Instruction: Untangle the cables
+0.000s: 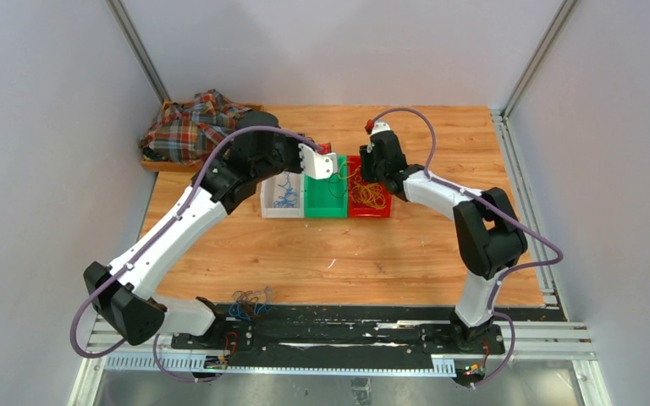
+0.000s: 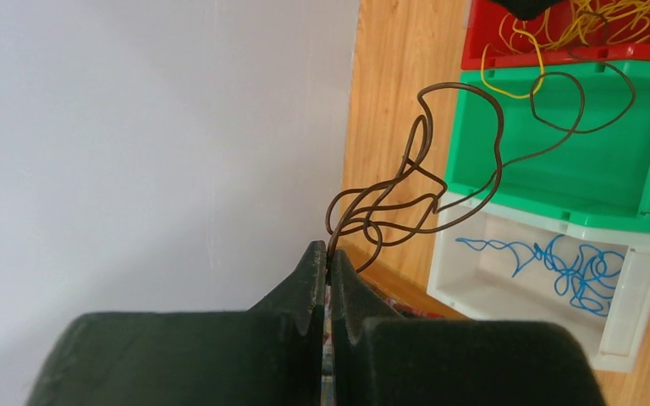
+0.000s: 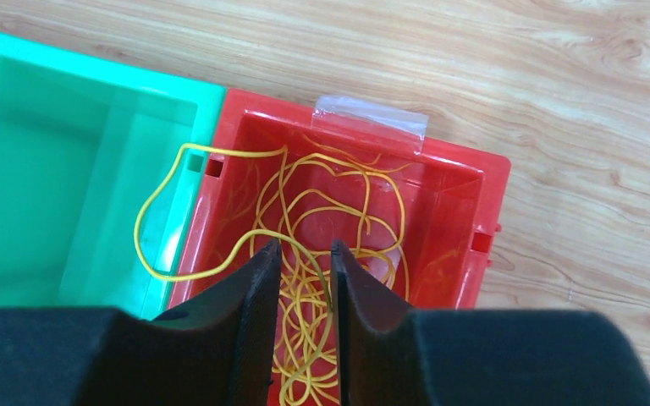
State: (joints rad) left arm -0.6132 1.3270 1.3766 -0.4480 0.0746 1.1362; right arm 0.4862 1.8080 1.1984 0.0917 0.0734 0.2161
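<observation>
No text, label, brand mark, number or sign can be read in any of the views.

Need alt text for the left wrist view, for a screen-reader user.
The left hand, shut, pinches a tangle of dark cable that loops up over a green bin. Either side of it, a white bin holds blue cables and a red bin holds yellow cables.
</observation>
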